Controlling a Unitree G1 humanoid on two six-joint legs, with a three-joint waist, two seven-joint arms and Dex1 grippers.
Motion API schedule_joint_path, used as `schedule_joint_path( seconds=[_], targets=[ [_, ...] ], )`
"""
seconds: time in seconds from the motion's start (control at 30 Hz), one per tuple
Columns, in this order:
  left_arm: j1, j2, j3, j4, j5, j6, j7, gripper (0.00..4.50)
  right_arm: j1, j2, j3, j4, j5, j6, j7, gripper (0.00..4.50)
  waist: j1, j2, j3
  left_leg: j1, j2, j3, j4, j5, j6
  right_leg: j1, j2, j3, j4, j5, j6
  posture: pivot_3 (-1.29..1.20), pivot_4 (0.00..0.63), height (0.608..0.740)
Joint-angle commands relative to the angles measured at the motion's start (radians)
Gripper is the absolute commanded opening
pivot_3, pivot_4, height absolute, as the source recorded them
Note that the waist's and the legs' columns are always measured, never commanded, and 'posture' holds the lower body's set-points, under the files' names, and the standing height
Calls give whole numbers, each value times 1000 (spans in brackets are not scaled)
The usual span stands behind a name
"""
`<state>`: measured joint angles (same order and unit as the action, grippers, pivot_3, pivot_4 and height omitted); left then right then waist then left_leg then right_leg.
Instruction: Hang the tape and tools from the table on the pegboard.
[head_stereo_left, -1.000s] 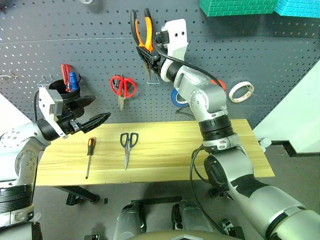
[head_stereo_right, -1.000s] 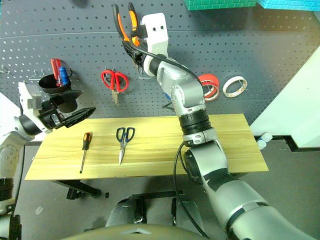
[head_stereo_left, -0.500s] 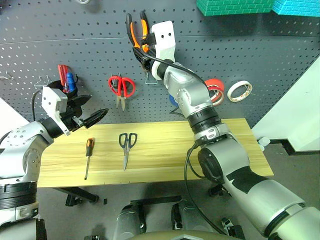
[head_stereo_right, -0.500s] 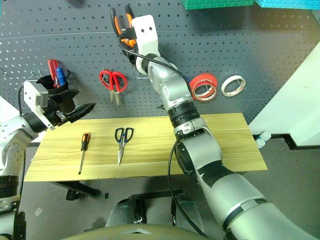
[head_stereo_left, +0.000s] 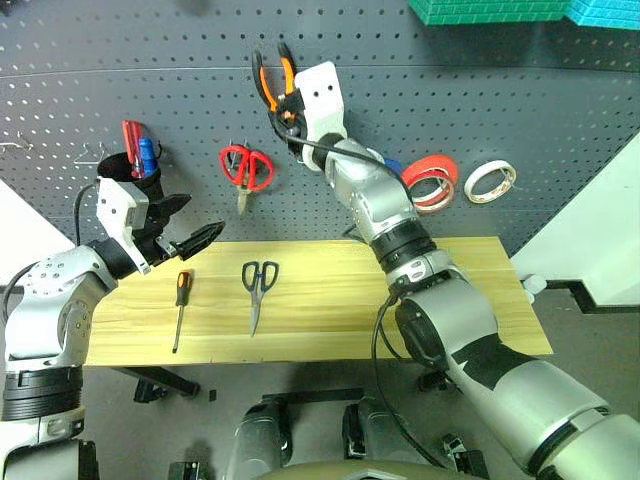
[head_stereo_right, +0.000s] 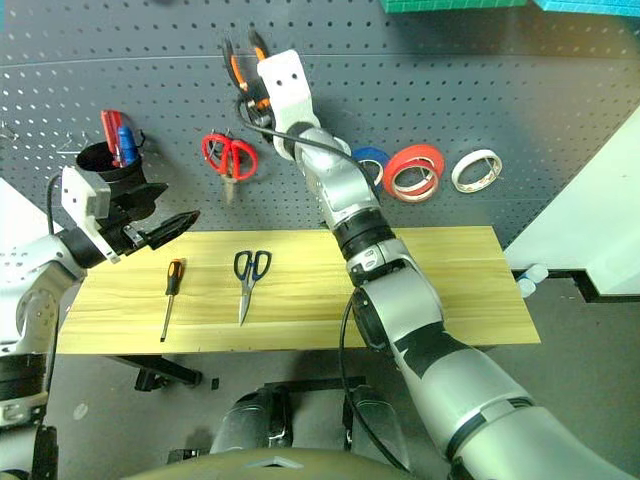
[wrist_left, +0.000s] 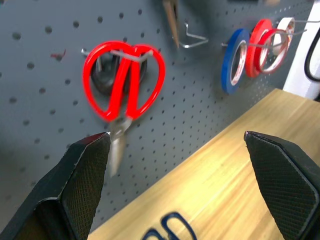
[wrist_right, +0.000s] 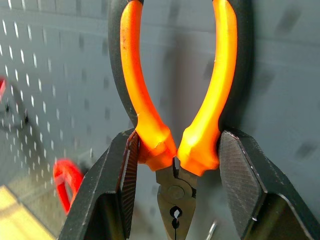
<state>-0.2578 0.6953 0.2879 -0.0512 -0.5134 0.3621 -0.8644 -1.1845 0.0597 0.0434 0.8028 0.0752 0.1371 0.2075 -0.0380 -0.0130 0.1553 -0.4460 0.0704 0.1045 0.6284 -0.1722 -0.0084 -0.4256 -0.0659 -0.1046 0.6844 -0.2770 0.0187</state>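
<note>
Right gripper (wrist_right: 175, 165) clamped on the pliers (head_stereo_left: 277, 78), fingers (wrist_right: 118, 185) pressing the orange handles just above the pivot — handles up, nose down, held high against the pegboard (head_stereo_left: 560, 110).

Left gripper (wrist_left: 177, 145) empty, jaws spread wide, hovering over the left end of the table (head_stereo_left: 470, 300), facing the red scissors (head_stereo_left: 245, 168) that hang on the board.

On the table — the screwdriver (head_stereo_left: 180, 306) near the left end, the black scissors (head_stereo_left: 257, 290) just to its right, blades toward the front edge; the two lie apart.

White tape (head_stereo_left: 489, 180) on a hook at the board's right, beside the red roll (head_stereo_left: 431, 180) and the blue roll (wrist_left: 233, 60). A black cup (head_stereo_left: 137, 172) with red and blue handles is fixed to the board at left.
</note>
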Motion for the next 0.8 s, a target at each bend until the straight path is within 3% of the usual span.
schedule_joint_path(
  seconds=[0.03,0.47,0.8],
  targets=[
    [-5,14,15,-27,-4,-9,-2,4500,5,-16,-5,-98,-12,6,-7,2028,0,-1,6,0,0,0,0,0,0,0,0,0,0,0,0,1,169,730],
    [-10,10,8,-21,-9,-2,-17,4500,-49,-13,-173,-297,235,306,15,2028,-1,-1,16,-2,0,0,-1,-1,-2,-1,-1,0,-2,0,-1,-12,160,730],
    [-18,7,-3,-9,4,-11,-25,4500,-31,-62,-103,-294,124,197,-17,2028,-4,-1,17,-4,0,0,-3,-1,-2,-4,-1,-1,-4,0,-1,-16,157,730]
  ],
)
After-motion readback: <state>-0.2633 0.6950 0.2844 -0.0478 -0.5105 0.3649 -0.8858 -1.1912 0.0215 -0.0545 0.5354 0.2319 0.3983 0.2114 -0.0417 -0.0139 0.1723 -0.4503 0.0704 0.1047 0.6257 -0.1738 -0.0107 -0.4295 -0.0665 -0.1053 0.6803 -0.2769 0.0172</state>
